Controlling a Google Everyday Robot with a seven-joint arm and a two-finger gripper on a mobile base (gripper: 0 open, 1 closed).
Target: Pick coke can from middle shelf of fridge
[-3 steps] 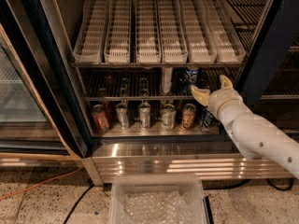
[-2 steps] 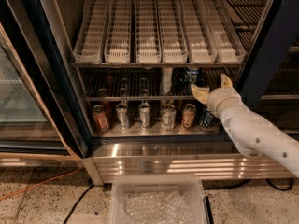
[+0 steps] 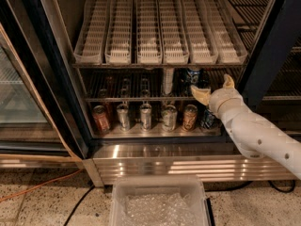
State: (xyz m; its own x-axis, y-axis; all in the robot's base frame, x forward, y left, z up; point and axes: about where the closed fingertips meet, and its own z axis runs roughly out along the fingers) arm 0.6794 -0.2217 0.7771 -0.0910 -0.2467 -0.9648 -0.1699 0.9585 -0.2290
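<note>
Almost nothing has moved in the last second: the gripper (image 3: pixel 215 88) sits where it was, at most a touch lower, at the right end of the middle shelf (image 3: pixel 141 99). Its two tan fingers (image 3: pixel 202 95) are spread wide and hold nothing. It hovers just in front of the shelf's thin rail, near a blue can (image 3: pixel 193 75) and a tall silver can (image 3: pixel 168 81).

We take the coke can (image 3: pixel 109 83) to be one of the two standing upright toward the right of that wire rack, set back in shadow. It is near the gripper. We should not confuse it with the copper-brown can (image 3: pixel 100 119) on the steel floor of the fridge (image 3: pixel 188 152) below.

We judge the can to be light to moderate in weight if full. It should be stiff enough along its wall but thin-skinned, so a hard squeeze would dent it. Its painted side is smooth and may be slick with chill. The white slotted trays (image 3: pixel 150 55) hang close overhead and leave little room above the can. So we would come in from the front and close the fingers on opposite sides of the body, about mid-height and below the silver rim. The wires give an uneven footing, and a nudge could tip it or its neighbours.
</note>
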